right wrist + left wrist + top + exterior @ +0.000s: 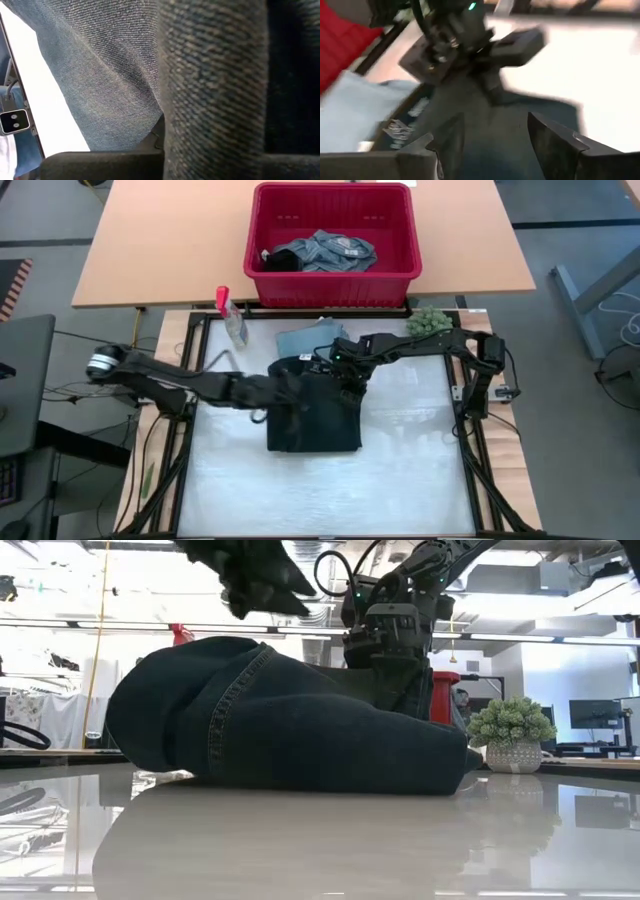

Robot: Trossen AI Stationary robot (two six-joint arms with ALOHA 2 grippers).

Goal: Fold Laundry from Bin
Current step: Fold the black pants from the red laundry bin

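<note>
A dark navy denim garment lies folded in a rectangle on the white mat, its underside on the table. My right gripper stands at its far edge, shut on the cloth. My left gripper hovers open just above the garment's middle, with nothing between its fingers. A light blue garment lies flat beyond the dark one. The red bin stands on the far table with a grey-blue garment inside. My right gripper holds the dark garment at its far edge, coming from above and slanting down from the far right. Cloth folds fill its wrist view and hide the fingertips, so the layers cannot be counted. The garment rests on the table.
A clear spray bottle with a red top stands at the mat's far left corner. A small green fuzzy plant sits at the far right. The near half of the mat has nothing on it.
</note>
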